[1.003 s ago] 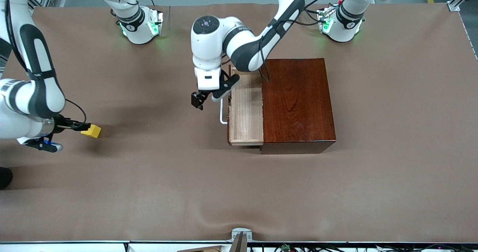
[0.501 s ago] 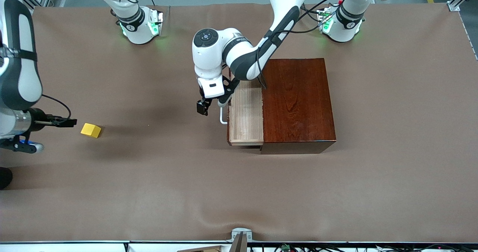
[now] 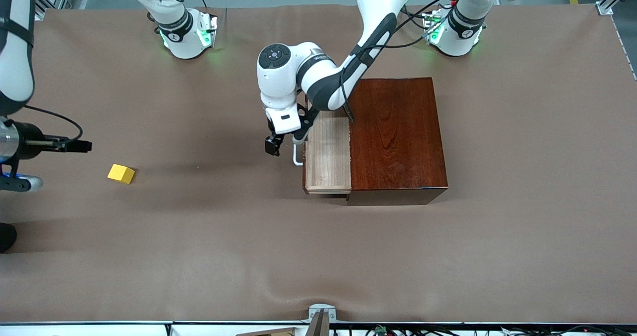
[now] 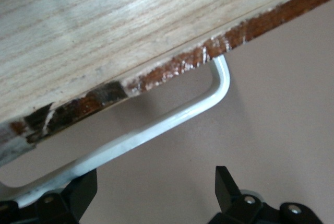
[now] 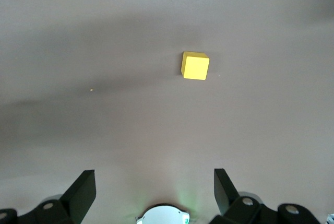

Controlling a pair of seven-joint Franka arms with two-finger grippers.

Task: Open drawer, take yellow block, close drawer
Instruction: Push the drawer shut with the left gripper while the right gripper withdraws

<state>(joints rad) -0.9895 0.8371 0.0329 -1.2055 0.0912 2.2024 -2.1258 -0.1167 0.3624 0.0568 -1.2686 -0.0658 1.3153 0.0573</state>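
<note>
Two sets of fingers, both spread and empty: my right gripper [image 3: 79, 146] has lifted away from the yellow block [image 3: 121, 173], which stays on the counter [image 3: 209, 236] toward the right arm's end. My left gripper [image 3: 284, 144] has edged down beside the open drawer [image 3: 328, 154], at its white handle [image 4: 156, 125].

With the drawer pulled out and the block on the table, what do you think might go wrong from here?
1. The left gripper is open, one of its fingers right at the white handle; a poorly lined-up push could skew the drawer or shift the wooden box.
2. The yellow block lies loose toward the right arm's end, with the open right gripper above the table close by; a stray sweep could knock it.
</note>
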